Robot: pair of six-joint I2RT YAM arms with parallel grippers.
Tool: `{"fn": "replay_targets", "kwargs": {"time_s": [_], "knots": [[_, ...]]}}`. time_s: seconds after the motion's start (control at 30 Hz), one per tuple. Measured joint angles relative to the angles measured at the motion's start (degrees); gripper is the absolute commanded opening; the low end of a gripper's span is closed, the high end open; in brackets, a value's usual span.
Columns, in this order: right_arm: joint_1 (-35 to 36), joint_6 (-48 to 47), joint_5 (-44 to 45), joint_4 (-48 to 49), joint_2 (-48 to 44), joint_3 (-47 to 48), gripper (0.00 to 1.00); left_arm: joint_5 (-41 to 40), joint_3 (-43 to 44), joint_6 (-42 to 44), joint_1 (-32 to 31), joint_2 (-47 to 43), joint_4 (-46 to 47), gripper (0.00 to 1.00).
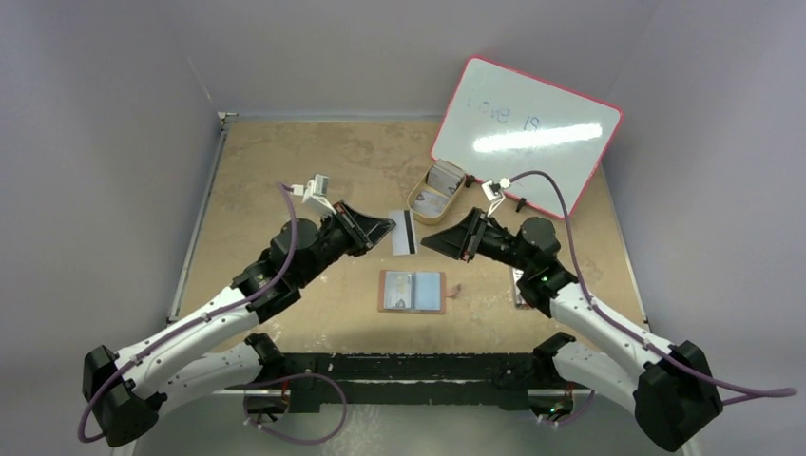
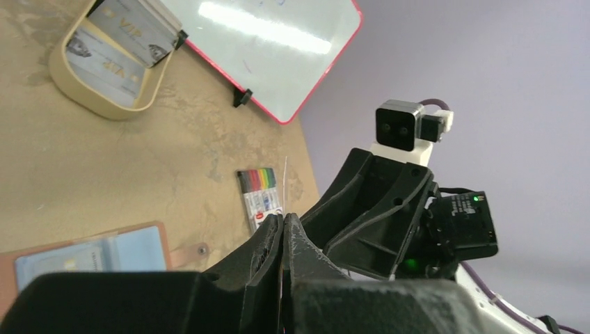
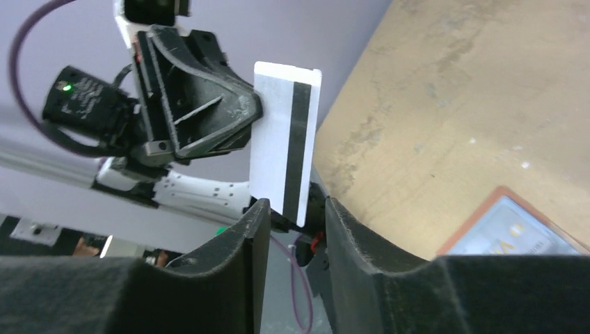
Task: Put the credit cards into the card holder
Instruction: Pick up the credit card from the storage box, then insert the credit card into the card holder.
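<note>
Left gripper (image 1: 390, 227), reaching inward, pinches a card (image 1: 403, 233) — right gripper (image 1: 425, 241) (spread) faces it.

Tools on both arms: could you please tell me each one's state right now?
Left tool: closed on the striped credit card.
Right tool: open, holding nothing.

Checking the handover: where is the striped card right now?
Top view, centre: the striped card is held in the left gripper, facing the right gripper, just beyond the card holder.
</note>
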Motion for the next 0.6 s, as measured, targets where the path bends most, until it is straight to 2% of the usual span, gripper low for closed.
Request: {"fn": "replay_targets", "kwargs": {"time_s": [0.17,0.3,0.6], "knots": [[0.0,-4.3,5.4,-13.3,-1.2,0.6,0.43,-1.4,-0.3,1.5,0.0,2.2,-4.0,0.0],[0.0,-8.1,10.7,-23.8,0.8,2.3,0.43,0.4,-2.2,2.3,0.0,7.2,-5.0,0.0],[0.2,-12.6,17.9,-35.9,8.4,3.4,0.43,5.8,-5.9,1.3,0.0,15.6,-4.3,0.0]]}}
